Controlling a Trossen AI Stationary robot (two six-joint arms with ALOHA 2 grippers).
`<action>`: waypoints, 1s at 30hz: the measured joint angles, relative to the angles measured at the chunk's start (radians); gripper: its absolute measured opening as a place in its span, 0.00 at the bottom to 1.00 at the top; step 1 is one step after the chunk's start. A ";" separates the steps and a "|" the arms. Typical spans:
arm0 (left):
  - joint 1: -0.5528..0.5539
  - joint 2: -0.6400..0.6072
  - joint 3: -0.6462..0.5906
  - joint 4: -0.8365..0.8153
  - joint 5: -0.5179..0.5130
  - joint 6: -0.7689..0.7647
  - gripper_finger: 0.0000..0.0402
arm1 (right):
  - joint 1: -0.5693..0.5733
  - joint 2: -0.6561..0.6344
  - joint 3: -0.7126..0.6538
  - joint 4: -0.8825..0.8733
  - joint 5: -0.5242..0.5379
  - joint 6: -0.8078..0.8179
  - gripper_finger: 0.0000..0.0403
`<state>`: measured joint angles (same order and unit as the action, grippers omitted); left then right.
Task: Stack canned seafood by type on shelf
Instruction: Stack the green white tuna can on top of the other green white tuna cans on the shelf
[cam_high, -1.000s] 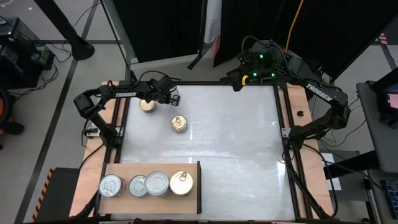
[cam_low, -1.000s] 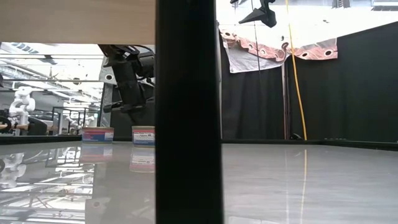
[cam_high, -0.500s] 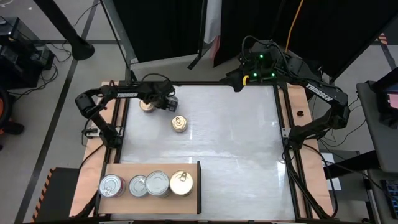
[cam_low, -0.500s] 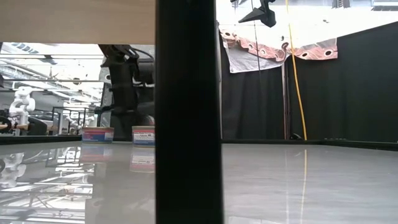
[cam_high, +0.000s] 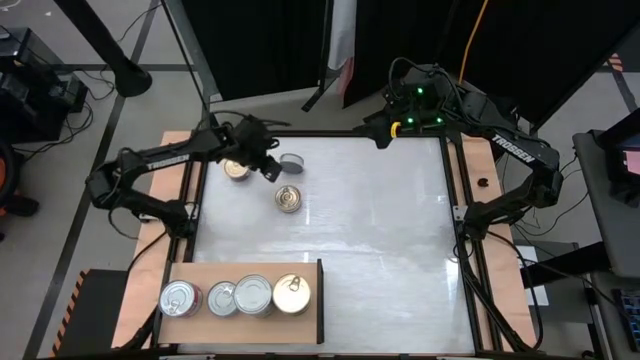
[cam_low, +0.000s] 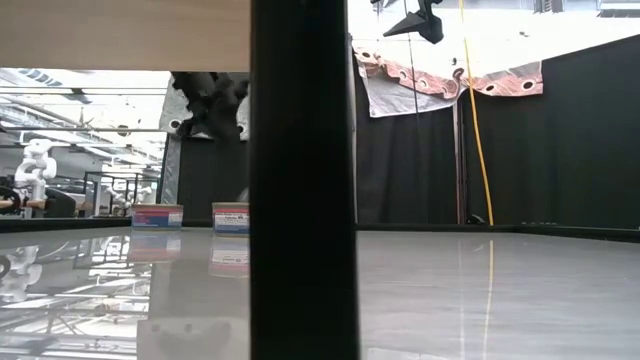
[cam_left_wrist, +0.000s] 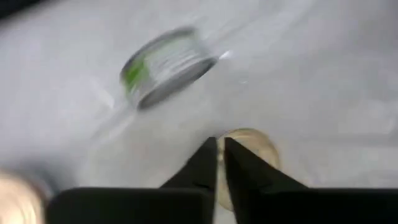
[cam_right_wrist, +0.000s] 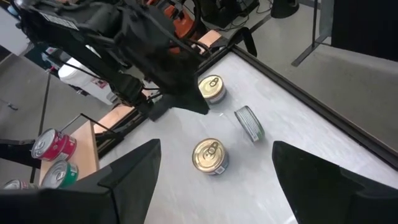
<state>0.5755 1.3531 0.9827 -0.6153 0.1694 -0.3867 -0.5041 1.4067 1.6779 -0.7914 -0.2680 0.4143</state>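
My left gripper (cam_left_wrist: 219, 148) hangs shut and empty above the far left of the table (cam_high: 380, 230). Under it, a green-labelled can (cam_left_wrist: 165, 65) is tipped up on its edge, also seen from above (cam_high: 293, 161). Two gold-lidded cans lie flat nearby, one near the left edge (cam_high: 237, 168) and one (cam_high: 288, 199) closer to the middle. The shelf (cam_high: 245, 268) lies at the near left and bears several cans in a row, silver-lidded ones (cam_high: 253, 294) and a gold one (cam_high: 292, 293). My right gripper (cam_right_wrist: 217, 144) is open, held high at the far side.
The shelf's dark upright edge (cam_low: 300, 180) blocks the middle of the low view. Two red-and-blue-labelled cans (cam_low: 157, 216) (cam_low: 230, 217) show to its left. A black frame (cam_high: 452, 200) rims the table. Wide bare tabletop lies to the right.
My left gripper has gone up off the table at the far left and has tipped and rolled. The green-labelled can, hidden under the gripper before, now shows beside it, tipped on its edge and blurred.
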 joint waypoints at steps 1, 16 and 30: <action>-0.001 -0.010 0.006 0.010 0.014 0.061 0.12 | 0.000 0.000 0.000 0.000 0.000 -0.005 0.74; -0.009 0.170 0.012 0.239 -0.041 0.695 0.85 | 0.009 0.000 0.000 -0.004 -0.073 -0.011 0.74; -0.054 0.297 0.016 0.350 -0.155 0.845 0.73 | 0.028 0.000 0.000 -0.007 -0.079 -0.017 0.74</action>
<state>0.5213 1.6501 0.9989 -0.2650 0.0141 0.4586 -0.4759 1.4067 1.6779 -0.7986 -0.3470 0.3973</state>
